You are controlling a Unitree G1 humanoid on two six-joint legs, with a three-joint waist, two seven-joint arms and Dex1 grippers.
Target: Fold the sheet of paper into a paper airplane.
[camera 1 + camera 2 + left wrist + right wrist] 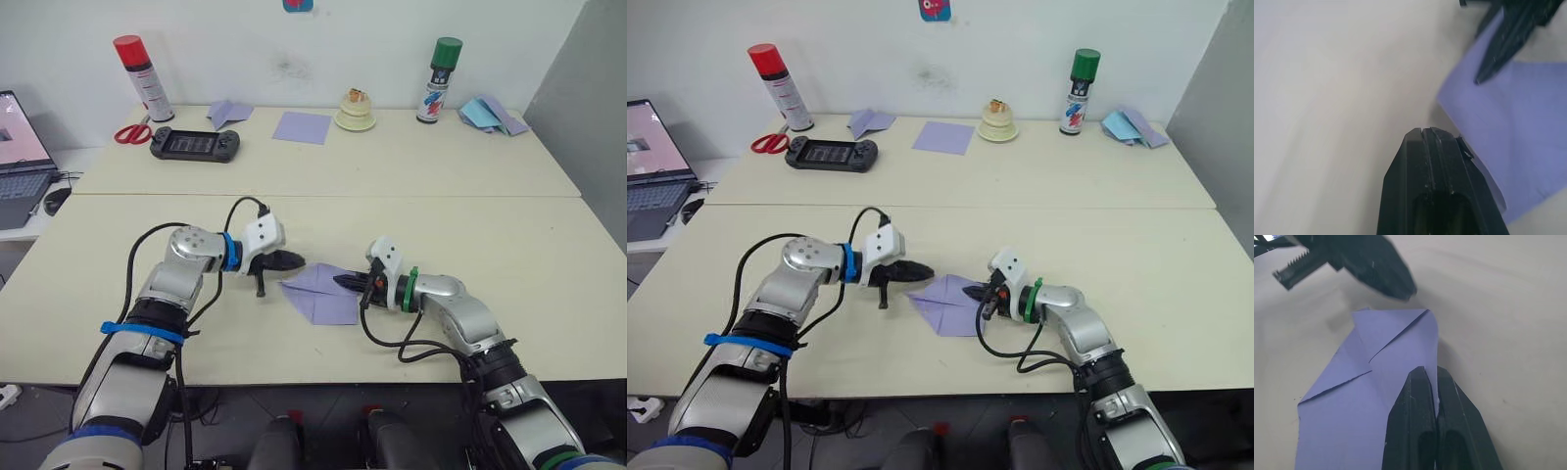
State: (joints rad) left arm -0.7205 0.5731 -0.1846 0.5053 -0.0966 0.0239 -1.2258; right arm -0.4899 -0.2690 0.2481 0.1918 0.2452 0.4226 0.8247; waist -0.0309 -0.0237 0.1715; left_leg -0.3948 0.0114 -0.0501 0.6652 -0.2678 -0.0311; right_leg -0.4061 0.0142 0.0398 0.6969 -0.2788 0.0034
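The sheet of paper (pixel 323 294) lies on the near table between my arms, lavender-purple and partly folded, with flaps meeting along creases (pixel 1376 347) and a point toward my left. My right gripper (pixel 345 282) lies low on the paper's right side. Its fingers (pixel 1415 401) are shut, with the paper's edge running in between them. My left gripper (pixel 296 260) is shut with nothing in it. Its tip (pixel 1425 132) hovers just off the paper's far-left edge, pointing toward the right gripper.
On the far table stand a red-capped spray can (pixel 143 76), red scissors (pixel 130 132), a black game console (pixel 195 144), a folded lavender piece (pixel 227 112), a smooth lavender square (pixel 302 126), a cream ornament (pixel 356 113), a green-capped can (pixel 439 80) and light-blue papers (pixel 490 114). A laptop (pixel 20 157) sits far left.
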